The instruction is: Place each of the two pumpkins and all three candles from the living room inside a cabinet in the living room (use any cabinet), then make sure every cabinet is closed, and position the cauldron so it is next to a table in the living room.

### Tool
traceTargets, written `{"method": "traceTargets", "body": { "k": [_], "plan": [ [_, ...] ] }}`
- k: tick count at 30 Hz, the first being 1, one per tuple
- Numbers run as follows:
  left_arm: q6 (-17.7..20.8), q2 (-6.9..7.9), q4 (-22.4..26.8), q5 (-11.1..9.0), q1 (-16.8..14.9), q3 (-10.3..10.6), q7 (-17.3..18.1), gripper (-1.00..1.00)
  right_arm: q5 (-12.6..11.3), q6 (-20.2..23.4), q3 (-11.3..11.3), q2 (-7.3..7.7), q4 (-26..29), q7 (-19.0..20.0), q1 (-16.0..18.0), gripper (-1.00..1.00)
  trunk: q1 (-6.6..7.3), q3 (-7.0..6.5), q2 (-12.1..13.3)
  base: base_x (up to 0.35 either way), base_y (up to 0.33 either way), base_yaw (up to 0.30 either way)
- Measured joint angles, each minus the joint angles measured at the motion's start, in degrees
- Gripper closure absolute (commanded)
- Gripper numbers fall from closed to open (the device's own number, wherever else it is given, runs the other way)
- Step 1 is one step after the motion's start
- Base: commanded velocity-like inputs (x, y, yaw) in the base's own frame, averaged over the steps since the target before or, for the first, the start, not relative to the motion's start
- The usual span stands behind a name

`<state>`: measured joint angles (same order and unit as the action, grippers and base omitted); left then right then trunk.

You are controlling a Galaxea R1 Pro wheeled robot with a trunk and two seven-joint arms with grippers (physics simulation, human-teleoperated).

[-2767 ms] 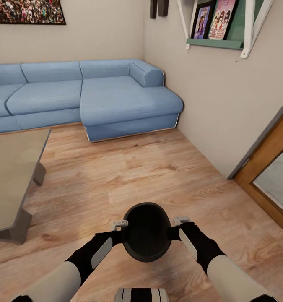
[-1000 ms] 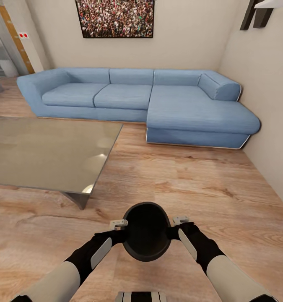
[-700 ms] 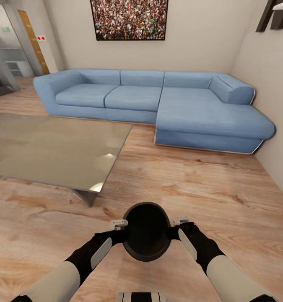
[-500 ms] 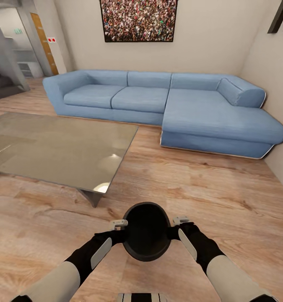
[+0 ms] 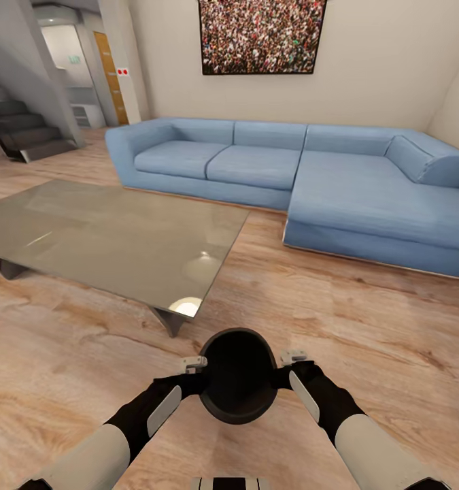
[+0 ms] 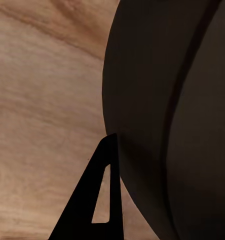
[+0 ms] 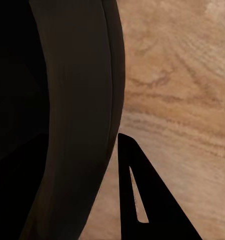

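Observation:
I carry the black cauldron (image 5: 237, 381) low in front of my trunk, over the wooden floor, its dark mouth facing up. My left gripper (image 5: 200, 373) is shut on its left rim and my right gripper (image 5: 281, 371) on its right rim. In the left wrist view the cauldron's wall (image 6: 167, 115) sits against one black finger (image 6: 87, 210). The right wrist view has the cauldron's wall (image 7: 57, 110) beside a finger (image 7: 152, 210). A low glass-topped table (image 5: 107, 235) stands ahead to my left, its near corner a short way from the cauldron. The pumpkins, candles and cabinet are out of view.
A blue corner sofa (image 5: 290, 170) runs along the far wall under a crowd picture (image 5: 263, 34). Dark stairs (image 5: 22, 129) and a hallway with a wooden door (image 5: 110, 75) lie at the far left. Wooden floor (image 5: 365, 320) stretches between me and the sofa.
The whole view has swung left: sofa and table slid right in the picture, and the stairs and hallway came into sight. Both arms and the cauldron kept their pose.

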<state>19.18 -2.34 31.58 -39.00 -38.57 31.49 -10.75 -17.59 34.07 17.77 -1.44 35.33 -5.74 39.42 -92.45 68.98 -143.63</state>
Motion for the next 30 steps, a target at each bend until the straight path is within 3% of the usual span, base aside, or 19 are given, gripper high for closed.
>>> {"method": "traceTargets", "body": {
  "k": [8, 30],
  "plan": [
    [-0.1, 0.05, 0.1, 0.1, 0.0, 0.1, 0.0, 1.0, -0.1, -0.3, 0.0, -0.01, -0.1, 0.0, 0.0, 1.0, 0.0, -0.27, 0.0, 0.219, 0.0, 0.092],
    [0.0, 0.02, -0.4, -0.4, 0.0, 1.2, -0.8, 1.0, -1.7, -1.8, 0.5, -0.01, -2.1, 0.1, 0.0, 1.0, 0.0, -0.27, 0.0, 0.003, 0.0, 0.0]
  ]
}}
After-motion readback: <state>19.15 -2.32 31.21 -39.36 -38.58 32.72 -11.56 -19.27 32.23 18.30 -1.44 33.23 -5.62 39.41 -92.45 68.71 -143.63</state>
